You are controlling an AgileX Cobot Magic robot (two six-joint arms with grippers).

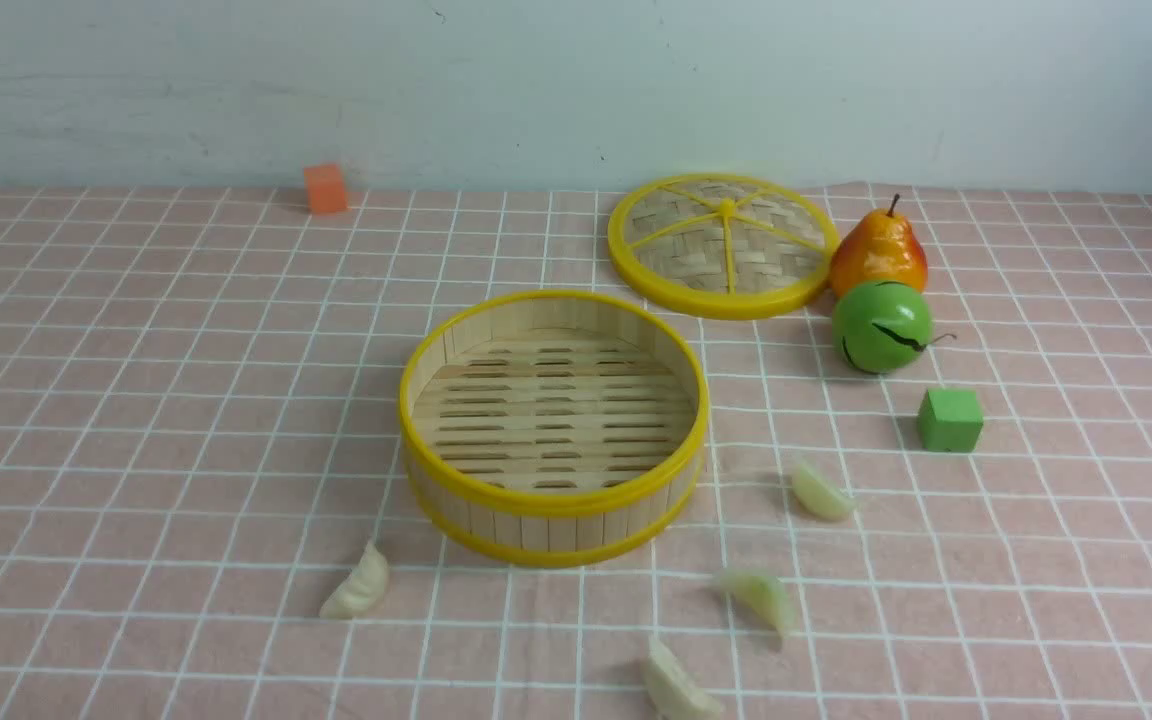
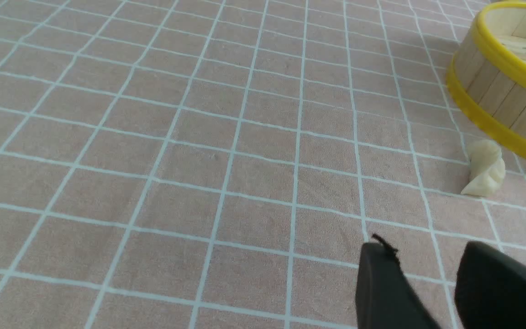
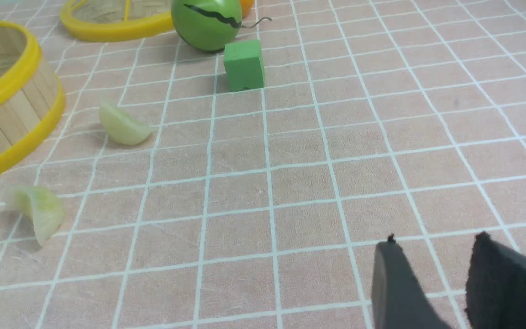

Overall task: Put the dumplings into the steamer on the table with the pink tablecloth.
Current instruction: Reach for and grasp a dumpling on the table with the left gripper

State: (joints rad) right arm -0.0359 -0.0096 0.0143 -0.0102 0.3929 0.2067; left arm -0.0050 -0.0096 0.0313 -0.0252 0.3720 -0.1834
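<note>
The bamboo steamer (image 1: 553,500) stands empty mid-table on the pink tablecloth (image 1: 136,400). Several pale dumplings lie on the cloth around its near side: one to the left (image 1: 357,584), one to the right (image 1: 821,491), two in front (image 1: 761,597) (image 1: 678,685). Neither arm shows in the front view. My left gripper (image 2: 427,249) is open over bare cloth, short of a dumpling (image 2: 486,169) that lies beside the steamer wall (image 2: 496,91). My right gripper (image 3: 436,242) is open and empty, well apart from two dumplings (image 3: 121,125) (image 3: 37,210) and the steamer (image 3: 12,114).
The woven lid (image 1: 721,245) lies behind the steamer to the right, with a pear (image 1: 878,250) and a green fruit (image 1: 881,325) against it. A green cube (image 1: 949,419) sits nearer, an orange cube (image 1: 325,188) at the back wall.
</note>
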